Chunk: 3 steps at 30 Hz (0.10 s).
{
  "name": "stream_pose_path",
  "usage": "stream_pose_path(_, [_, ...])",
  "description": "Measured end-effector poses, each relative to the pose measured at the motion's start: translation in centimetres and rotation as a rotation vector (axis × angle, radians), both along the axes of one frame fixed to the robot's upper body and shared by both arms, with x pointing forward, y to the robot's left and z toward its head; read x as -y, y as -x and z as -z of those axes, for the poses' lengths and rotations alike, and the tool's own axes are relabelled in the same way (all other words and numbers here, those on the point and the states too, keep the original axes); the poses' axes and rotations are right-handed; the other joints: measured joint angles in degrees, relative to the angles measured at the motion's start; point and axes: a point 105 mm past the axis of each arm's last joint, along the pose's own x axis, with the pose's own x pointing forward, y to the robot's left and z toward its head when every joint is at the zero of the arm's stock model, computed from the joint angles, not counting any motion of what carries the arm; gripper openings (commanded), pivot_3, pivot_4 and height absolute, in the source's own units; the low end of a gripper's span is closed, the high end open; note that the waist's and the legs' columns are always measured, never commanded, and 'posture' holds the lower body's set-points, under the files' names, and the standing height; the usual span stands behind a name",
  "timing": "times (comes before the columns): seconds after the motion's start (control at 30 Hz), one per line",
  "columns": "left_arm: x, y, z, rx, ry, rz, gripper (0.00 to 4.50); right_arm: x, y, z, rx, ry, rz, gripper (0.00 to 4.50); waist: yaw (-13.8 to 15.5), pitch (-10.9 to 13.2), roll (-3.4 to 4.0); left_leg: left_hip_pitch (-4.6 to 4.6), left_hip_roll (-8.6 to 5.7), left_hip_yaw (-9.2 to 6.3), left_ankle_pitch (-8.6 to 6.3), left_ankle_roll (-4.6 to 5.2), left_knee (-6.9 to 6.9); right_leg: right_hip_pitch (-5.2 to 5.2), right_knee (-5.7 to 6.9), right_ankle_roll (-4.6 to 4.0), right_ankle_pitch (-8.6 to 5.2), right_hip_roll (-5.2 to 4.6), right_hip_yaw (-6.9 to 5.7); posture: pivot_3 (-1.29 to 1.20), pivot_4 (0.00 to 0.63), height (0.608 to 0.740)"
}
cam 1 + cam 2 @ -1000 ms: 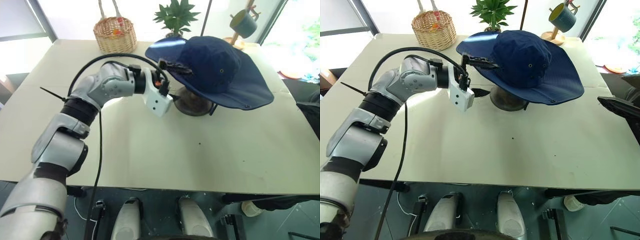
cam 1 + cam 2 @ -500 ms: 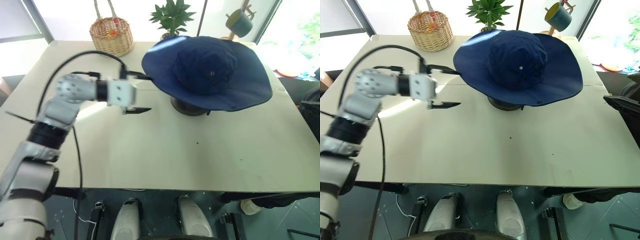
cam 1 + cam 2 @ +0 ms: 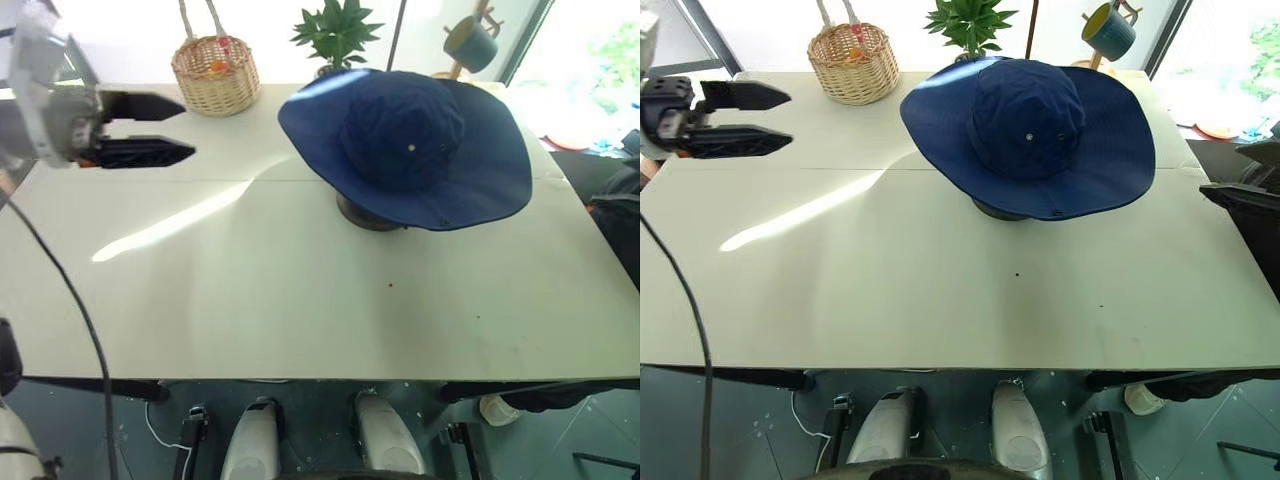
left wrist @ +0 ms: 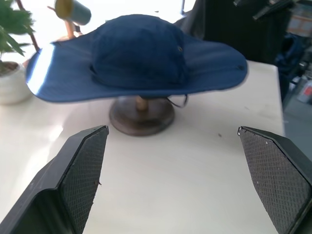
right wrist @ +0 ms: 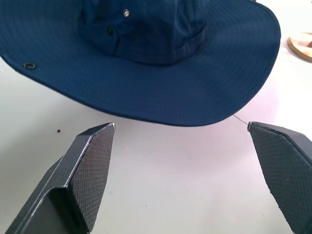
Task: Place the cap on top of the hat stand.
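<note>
The left hand [image 3: 140, 128] has two long black fingers [image 3: 140, 153], flat and tapering to blunt points, fixed to a pale grey, boxy wrist housing [image 3: 45, 95] with a small orange spot at the finger roots. A thin black cable [image 3: 75, 300] hangs from that housing in a long curve. Seen close from the left wrist, the finger [image 4: 80, 173] inner faces carry a fine diamond-knurled texture inside smooth black bevelled edges. The right hand's fingers [image 5: 87, 168] have the same knurled black pads and angular outline.
</note>
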Motion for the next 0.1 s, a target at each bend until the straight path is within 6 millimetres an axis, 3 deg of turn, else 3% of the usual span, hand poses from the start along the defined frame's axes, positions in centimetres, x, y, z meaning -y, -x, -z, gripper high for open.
stream_pose_path(0.1, [-0.68,-0.27,0.28,0.000,-0.027,-0.024,4.45,0.11,-0.41,0.17,-0.017,0.002,-0.008,4.50,-0.03,0.00,0.00,-0.01,0.00,0.00,0.00,0.00,0.02,0.00,0.01,-0.02,0.00,0.00,0.00,0.00,0.150,0.740])
